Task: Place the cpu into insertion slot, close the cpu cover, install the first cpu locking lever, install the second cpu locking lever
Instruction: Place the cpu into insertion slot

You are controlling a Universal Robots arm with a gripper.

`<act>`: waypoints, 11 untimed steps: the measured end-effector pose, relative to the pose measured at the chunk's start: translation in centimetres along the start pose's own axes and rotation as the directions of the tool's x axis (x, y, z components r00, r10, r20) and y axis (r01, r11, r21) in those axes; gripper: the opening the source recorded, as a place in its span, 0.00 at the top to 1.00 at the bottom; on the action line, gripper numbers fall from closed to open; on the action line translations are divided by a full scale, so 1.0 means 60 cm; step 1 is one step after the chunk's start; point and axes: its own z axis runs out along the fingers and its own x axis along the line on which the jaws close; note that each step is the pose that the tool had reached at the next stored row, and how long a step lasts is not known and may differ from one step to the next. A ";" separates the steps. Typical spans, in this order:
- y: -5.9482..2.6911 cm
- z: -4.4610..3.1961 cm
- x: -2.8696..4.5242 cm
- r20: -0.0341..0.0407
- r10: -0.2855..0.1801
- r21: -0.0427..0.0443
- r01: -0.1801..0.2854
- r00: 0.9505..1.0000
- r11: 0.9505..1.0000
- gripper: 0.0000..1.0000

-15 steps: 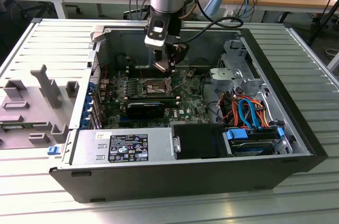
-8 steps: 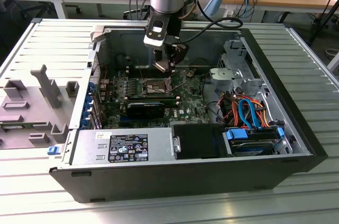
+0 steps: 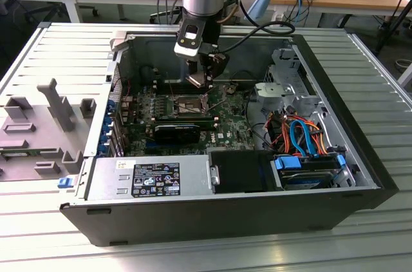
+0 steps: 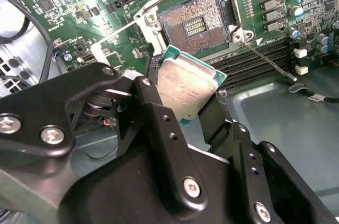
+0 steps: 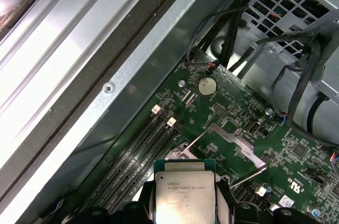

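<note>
My gripper [image 4: 185, 97] is shut on the cpu [image 4: 186, 87], a flat square chip with a silvery top and green edge, pinched at two opposite sides by the black fingers [image 4: 159, 113]. In the first wrist view the cpu [image 5: 183, 195] shows between the same fingers [image 5: 226, 205]. It hangs tilted, above and just off to one side of the insertion slot [image 4: 193, 21], which lies bare with its pin field showing. In the exterior view the gripper [image 3: 199, 81] hovers over the slot [image 3: 183, 106] inside the case. The cpu cover [image 5: 238, 138] stands swung open. A thin locking lever [image 4: 269, 61] sticks out free.
The open computer case [image 3: 360, 156] lies on a ribbed metal table. Long black memory slots [image 4: 249, 57] run beside the socket. A black card [image 3: 177, 132], the power supply [image 3: 151, 179] and a drive bay with orange and blue cables [image 3: 299, 137] fill the case. Grey fixtures [image 3: 58, 101] stand at the exterior view's left.
</note>
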 end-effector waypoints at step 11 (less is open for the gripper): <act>0.000 0.000 0.000 0.000 0.011 0.000 -0.011 1.000 1.000 0.45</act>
